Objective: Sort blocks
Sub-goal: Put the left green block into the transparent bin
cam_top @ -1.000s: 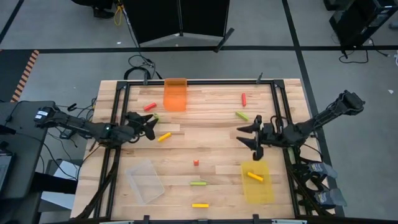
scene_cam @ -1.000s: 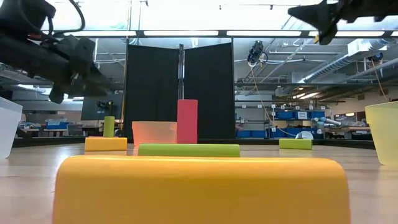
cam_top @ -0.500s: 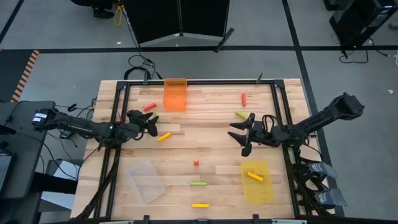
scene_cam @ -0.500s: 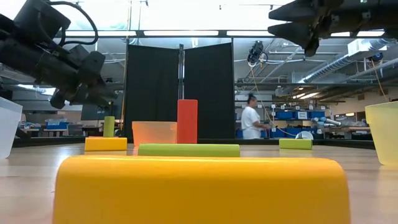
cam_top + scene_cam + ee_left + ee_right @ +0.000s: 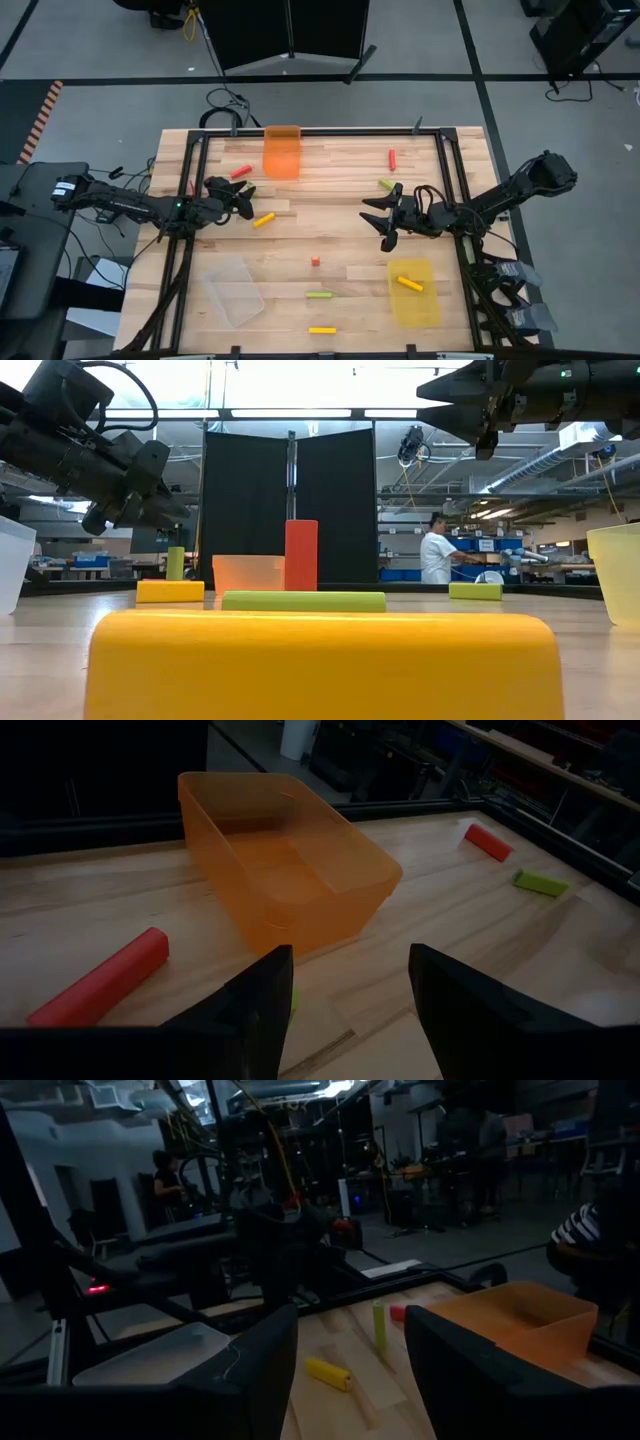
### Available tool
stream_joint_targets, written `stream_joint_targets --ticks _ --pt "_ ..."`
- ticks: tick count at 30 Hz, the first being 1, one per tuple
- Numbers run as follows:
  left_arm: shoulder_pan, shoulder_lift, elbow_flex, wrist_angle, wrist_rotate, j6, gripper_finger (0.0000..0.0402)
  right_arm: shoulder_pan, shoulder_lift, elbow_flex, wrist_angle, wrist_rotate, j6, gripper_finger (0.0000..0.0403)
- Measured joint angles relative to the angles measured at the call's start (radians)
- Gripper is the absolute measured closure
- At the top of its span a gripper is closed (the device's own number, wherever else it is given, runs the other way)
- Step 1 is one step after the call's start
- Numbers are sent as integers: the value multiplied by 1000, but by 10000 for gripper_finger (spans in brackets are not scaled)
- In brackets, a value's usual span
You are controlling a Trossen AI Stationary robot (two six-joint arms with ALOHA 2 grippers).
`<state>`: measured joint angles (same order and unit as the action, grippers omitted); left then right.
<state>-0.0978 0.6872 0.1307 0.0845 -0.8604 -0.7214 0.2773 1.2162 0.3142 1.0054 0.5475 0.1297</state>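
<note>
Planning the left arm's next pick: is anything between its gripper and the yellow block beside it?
Nothing visible. The left gripper, fingers open, hovers next to the yellow block, with only bare table between them.

The wooden table (image 5: pixel 330 235) carries an orange bin (image 5: pixel 282 151) at the far edge, a clear bin (image 5: pixel 235 290) near left, a yellow bin (image 5: pixel 413 293) near right, and scattered red, yellow and green blocks (image 5: pixel 319 294).

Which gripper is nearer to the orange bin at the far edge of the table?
Left. The left gripper hangs open just in front of the orange bin, slightly to its left. The right gripper, also open, is much farther away, near the table's middle right.
</note>
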Motion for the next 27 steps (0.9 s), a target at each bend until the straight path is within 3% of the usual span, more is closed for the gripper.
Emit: stream_joint_targets --ticks 15,27 --pt "2 0 0 -7 -1 -42 193 -14 35 0 57 -27 -1 211" --pt "89 3 0 -63 52 7 193 -20 34 0 56 -29 -2 214"
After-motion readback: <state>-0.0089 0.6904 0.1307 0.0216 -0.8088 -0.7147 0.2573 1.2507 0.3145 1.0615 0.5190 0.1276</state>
